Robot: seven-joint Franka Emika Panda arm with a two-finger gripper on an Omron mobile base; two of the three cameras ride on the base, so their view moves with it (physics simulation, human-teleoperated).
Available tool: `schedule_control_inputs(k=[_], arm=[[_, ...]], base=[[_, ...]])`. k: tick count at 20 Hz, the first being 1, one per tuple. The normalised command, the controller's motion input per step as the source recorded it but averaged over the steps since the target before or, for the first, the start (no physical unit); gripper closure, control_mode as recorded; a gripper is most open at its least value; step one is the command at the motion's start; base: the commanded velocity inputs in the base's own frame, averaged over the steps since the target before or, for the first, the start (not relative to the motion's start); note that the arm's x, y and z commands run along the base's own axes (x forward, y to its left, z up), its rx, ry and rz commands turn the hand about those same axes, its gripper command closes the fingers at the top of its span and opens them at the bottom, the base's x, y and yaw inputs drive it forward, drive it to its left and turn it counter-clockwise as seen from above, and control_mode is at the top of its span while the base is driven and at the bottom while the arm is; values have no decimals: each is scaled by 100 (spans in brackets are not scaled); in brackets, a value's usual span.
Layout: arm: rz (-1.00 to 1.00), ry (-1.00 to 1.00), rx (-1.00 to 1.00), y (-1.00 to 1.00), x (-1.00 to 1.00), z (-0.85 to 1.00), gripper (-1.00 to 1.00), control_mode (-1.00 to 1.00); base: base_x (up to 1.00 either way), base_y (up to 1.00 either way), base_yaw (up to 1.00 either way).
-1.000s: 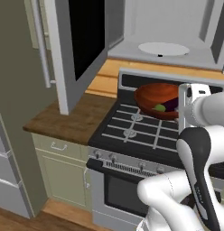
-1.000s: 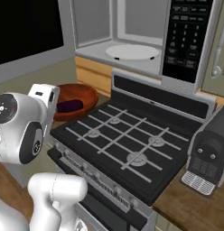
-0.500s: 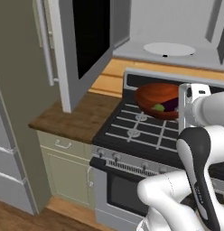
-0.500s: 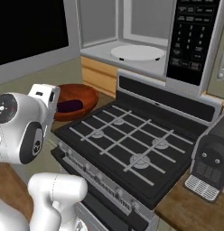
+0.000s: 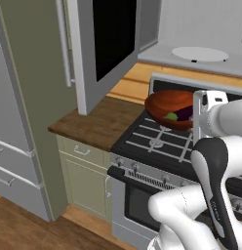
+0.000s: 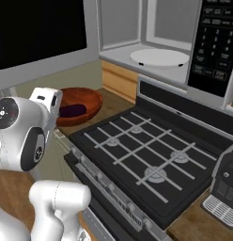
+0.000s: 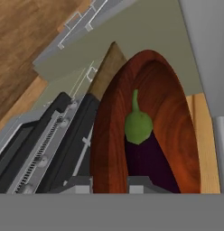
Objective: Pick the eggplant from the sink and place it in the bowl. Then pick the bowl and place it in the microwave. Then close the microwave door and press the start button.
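One glossy reddish-brown bowl (image 7: 154,131), rim pinched between your jaws: lift it level toward the grey microwave (image 6: 151,42) upper right, keeping the purple eggplant (image 7: 147,151) inside.

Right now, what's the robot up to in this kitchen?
The arm is carrying the bowl with the eggplant inside it, held by the rim above the stove, in the gripper. The microwave stands open above, its door swung wide and the turntable plate bare. The bowl is not yet inside.
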Motion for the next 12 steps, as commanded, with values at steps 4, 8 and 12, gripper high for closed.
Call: schedule_control_inputs(k=[4,8,12], arm=[[0,0,0,0,0,0,100,100],[-2,0,0,0,-17,11,100,-100],[-19,-5,0,0,-31,28,100,-100]], base=[[-15,-6,6],[-11,0,0],[0,0,0]])
